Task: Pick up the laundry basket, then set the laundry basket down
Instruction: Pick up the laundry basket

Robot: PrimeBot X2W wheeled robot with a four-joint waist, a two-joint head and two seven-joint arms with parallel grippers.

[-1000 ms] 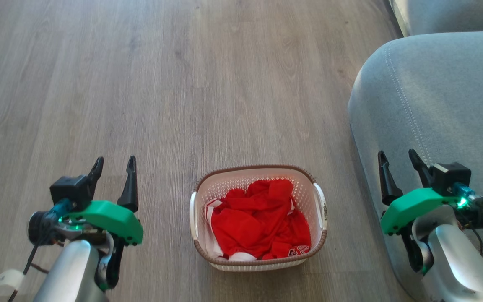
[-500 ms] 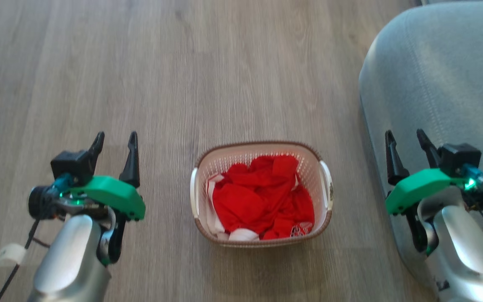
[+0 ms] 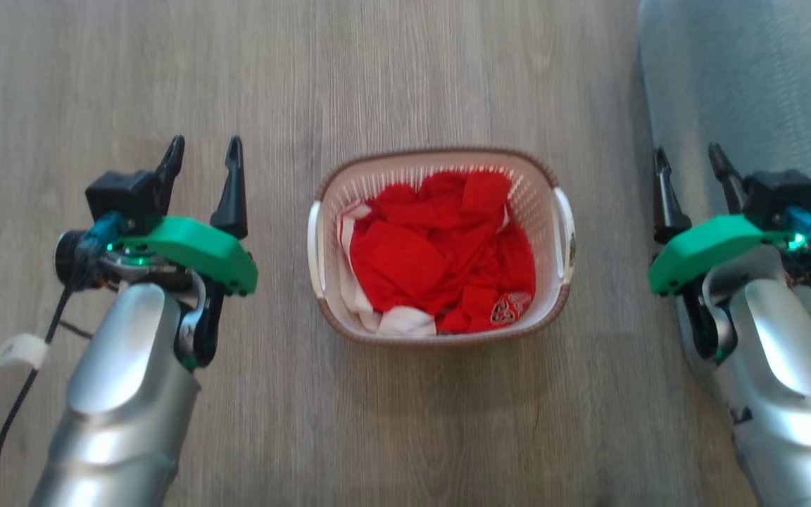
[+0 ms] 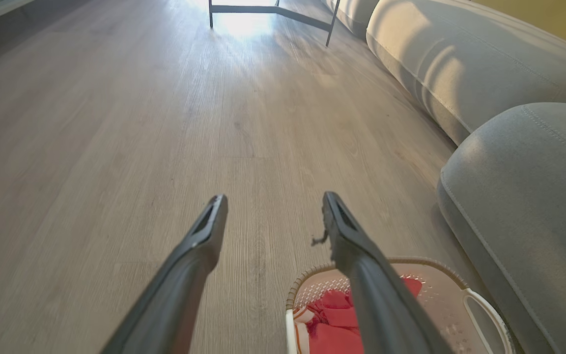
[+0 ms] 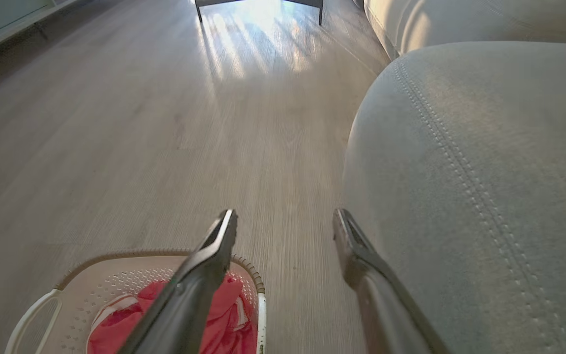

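- The laundry basket (image 3: 441,336) sits on the wood floor (image 3: 448,56) between the left claw (image 3: 205,144) and the right claw (image 3: 687,151), with red clothes (image 3: 441,253) inside.
- The 2 claws are spread apart and hold nothing.
- A grey sofa (image 3: 750,84) is just beside the right claw.
- Far off, sun (image 5: 258,19) shines by dark table legs (image 4: 273,9).

One laundry basket (image 3: 533,204), one sofa (image 3: 743,84), two grippers.
The basket at centre of the head view holds one red-and-white clothing heap (image 3: 441,246), pieces uncountable. The left gripper (image 3: 205,144) is at 9 o'clock and the right gripper (image 3: 687,151) at 3, with two dark fingers (image 3: 234,190) each, four altogether. One dark frame (image 4: 268,9) stands at 12 in the left wrist view, two legs showing.
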